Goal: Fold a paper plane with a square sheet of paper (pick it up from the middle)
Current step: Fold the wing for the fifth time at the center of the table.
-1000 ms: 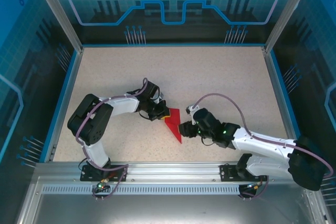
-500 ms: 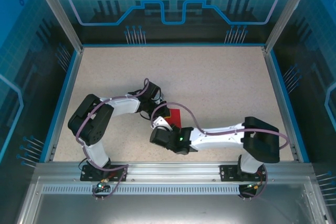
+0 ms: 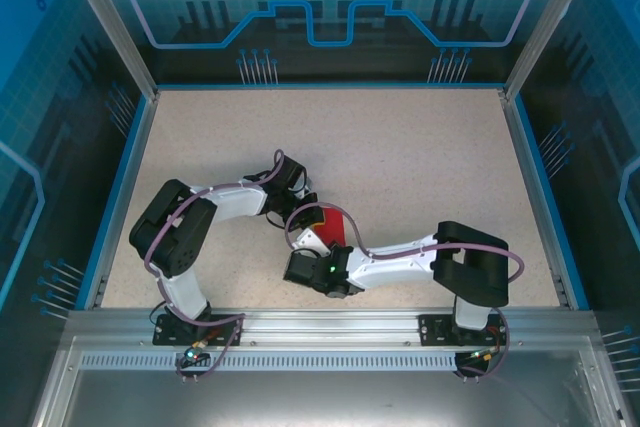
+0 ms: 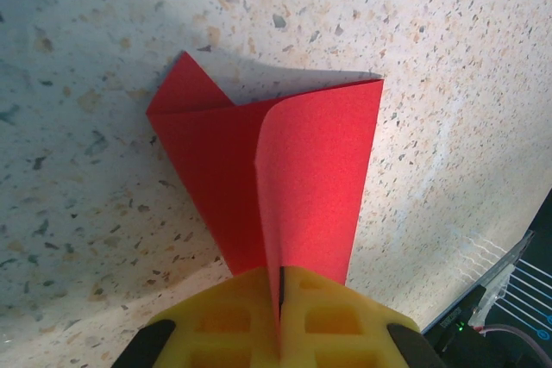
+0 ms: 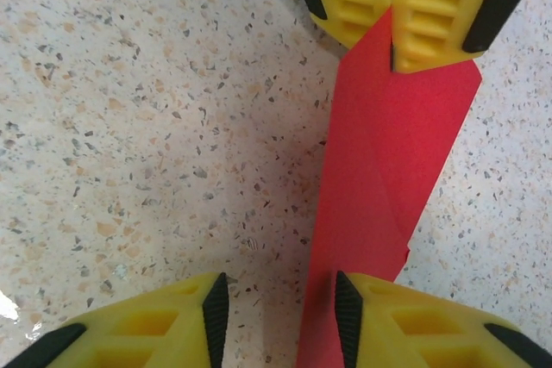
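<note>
The square sheet of paper is folded into a red wedge with one flap curling up; it rests on the speckled table. My left gripper is shut on its near end, the paper pinched in the seam between the yellow fingers. In the top view the left gripper sits at the paper's left side. My right gripper stands open just above the table. The paper's long edge lies beside its right finger. The left gripper grips the paper's far end there.
The right forearm stretches leftward across the front of the table, with its cable looping over the paper. A blue rim bounds the table and an aluminium rail runs along the near edge.
The right arm has shifted a little to the left, bringing its gripper to the paper's near end with jaws narrower. The left gripper has stayed shut on the paper.
</note>
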